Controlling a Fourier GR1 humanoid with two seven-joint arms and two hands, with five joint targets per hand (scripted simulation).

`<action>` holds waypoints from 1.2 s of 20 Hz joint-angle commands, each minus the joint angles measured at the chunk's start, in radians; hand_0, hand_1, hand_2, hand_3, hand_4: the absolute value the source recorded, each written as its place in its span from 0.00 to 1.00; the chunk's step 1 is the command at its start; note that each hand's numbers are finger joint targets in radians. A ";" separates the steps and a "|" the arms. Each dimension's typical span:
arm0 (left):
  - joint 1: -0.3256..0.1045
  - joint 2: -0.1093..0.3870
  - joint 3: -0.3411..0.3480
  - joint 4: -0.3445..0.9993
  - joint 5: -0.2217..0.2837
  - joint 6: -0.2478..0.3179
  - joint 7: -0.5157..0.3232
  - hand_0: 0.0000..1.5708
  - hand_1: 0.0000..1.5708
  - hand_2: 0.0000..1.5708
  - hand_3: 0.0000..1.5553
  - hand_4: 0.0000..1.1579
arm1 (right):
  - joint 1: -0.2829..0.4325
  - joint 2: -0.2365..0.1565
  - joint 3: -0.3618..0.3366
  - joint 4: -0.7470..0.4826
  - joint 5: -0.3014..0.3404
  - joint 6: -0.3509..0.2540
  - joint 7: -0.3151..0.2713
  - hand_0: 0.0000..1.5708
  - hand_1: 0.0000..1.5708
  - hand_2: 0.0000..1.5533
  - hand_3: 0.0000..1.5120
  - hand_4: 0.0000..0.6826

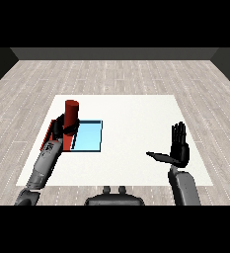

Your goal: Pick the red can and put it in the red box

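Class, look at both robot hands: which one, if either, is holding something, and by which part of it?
The left robot hand holds the red can, curled round its lower part. The right robot hand is open and holds nothing.

No text, label, brand, number or sign can be read anywhere in the head view. The red can point(72, 112) shows a plain side without lettering. The red tray point(49, 133), the light blue tray point(89, 137) and the tabletop point(136, 123) carry no markings either.
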 commanded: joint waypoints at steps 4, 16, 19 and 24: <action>-0.019 0.133 0.096 0.291 -0.066 -0.011 -0.052 1.00 1.00 0.99 0.95 0.92 | 0.021 0.015 -0.009 0.020 -0.019 0.016 -0.002 0.00 0.00 0.00 0.00 0.00; -0.282 0.086 0.124 0.921 -0.174 -0.038 -0.132 0.89 0.89 0.86 0.87 0.79 | -0.085 0.017 0.019 0.172 0.099 0.005 -0.040 0.00 0.00 0.00 0.00 0.00; -0.265 0.000 0.114 0.978 -0.185 0.020 -0.086 0.30 0.30 0.33 0.05 0.67 | -0.151 0.037 0.027 0.271 0.132 -0.013 -0.058 0.00 0.00 0.00 0.00 0.00; -0.237 0.060 0.136 1.039 -0.176 -0.170 -0.198 0.20 0.20 0.32 0.27 0.62 | -0.167 0.024 -0.019 0.318 0.106 0.015 -0.112 0.00 0.00 0.00 0.00 0.00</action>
